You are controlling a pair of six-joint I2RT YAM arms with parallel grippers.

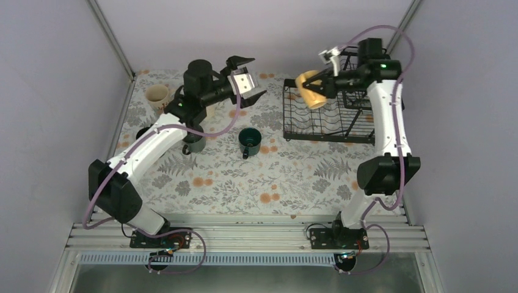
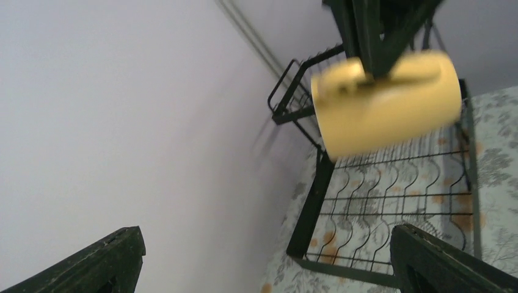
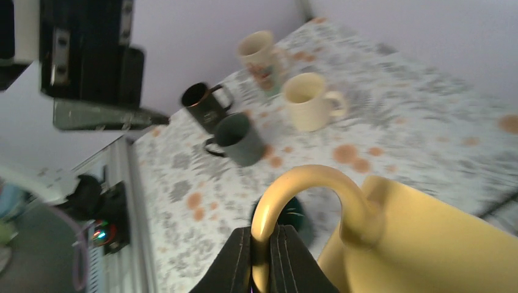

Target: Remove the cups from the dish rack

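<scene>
Take the floral tablecloth (image 1: 244, 177) as your reference: it lies flat, with a pale ground, grey-green fern leaves and scattered orange blooms. Plain lilac walls (image 1: 55, 91) rise from the cloth's left, far and right edges, closing it in on three sides. At the cloth's far left corner you'll see the left post (image 1: 113, 38), a bare aluminium bar slanting up along the wall. The right post (image 1: 408, 21) does the same near the far right corner. Along the cloth's near edge a slotted aluminium rail (image 1: 244, 235) spans its full width. Nearer to you than the rail, past the cloth, a perforated strip (image 1: 256, 258) borders a dull grey metal sheet (image 1: 244, 279).
</scene>
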